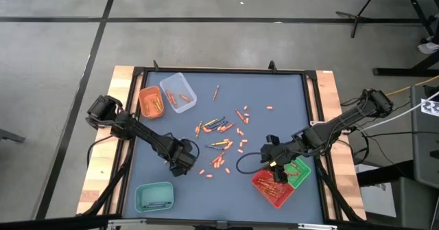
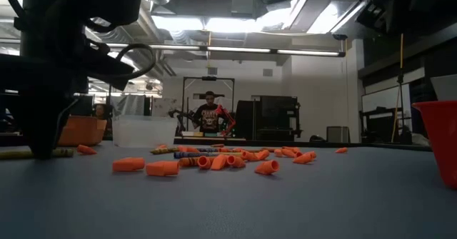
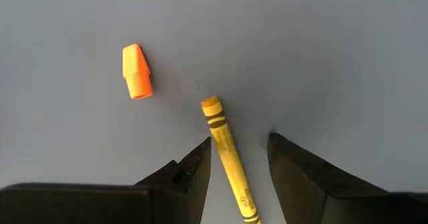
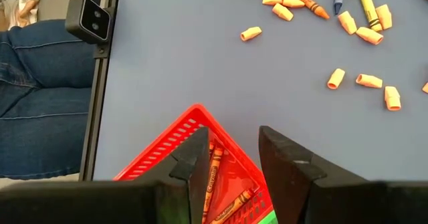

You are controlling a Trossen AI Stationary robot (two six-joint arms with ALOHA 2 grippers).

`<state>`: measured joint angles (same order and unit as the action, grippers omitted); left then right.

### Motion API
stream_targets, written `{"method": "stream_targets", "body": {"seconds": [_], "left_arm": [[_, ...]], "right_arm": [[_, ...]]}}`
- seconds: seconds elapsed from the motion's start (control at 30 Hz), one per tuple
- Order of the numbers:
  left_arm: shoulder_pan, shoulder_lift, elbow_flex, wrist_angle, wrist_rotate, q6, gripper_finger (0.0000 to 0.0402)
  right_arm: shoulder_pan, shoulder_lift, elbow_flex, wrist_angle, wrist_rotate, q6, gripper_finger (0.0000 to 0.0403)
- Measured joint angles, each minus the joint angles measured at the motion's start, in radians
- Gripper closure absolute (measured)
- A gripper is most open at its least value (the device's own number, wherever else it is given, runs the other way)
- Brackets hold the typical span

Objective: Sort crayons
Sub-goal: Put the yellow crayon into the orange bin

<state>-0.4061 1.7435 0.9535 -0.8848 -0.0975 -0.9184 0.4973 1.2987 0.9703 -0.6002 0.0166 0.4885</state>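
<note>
A dark arm (image 2: 53, 60) comes down at the left onto the blue-grey table (image 2: 235, 203). Beside its foot lies a yellow crayon (image 2: 32, 153). Orange stubs (image 2: 163, 168) and crayons (image 2: 193, 153) are scattered across the middle. Far left stand an orange tray (image 2: 82, 132) and a clear tray (image 2: 145, 132); a red tray (image 2: 440, 140) shows at the right edge. A person (image 2: 209, 118) stands in the room beyond.

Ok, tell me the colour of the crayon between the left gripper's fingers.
Yellow crayon with black markings; left wrist view.

Grey concrete floor (image 1: 206, 3) with dark seams; ceiling strip lights (image 2: 307, 52); black cabinet (image 2: 275, 118) behind.
</note>
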Motion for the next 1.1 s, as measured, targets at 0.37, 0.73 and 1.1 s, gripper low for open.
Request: {"method": "stream_targets", "body": {"seconds": [0.37, 0.73, 1.1], "left_arm": [[-0.001, 0.003, -0.002, 0.023, 0.010, 0.004, 0.0345], [-0.001, -0.012, -0.005, 0.029, -0.009, 0.049, 0.0398], [0.069, -0.238, -0.008, -0.084, -0.191, 0.079, 0.0396]], "right_arm": [[0.000, 0.000, 0.000, 0.001, 0.000, -0.021, 0.0274], [0.000, 0.000, 0.000, 0.001, 0.083, -0.079, 0.0274], [0.000, 0.000, 0.000, 0.005, 0.263, -0.079, 0.0274]]}}
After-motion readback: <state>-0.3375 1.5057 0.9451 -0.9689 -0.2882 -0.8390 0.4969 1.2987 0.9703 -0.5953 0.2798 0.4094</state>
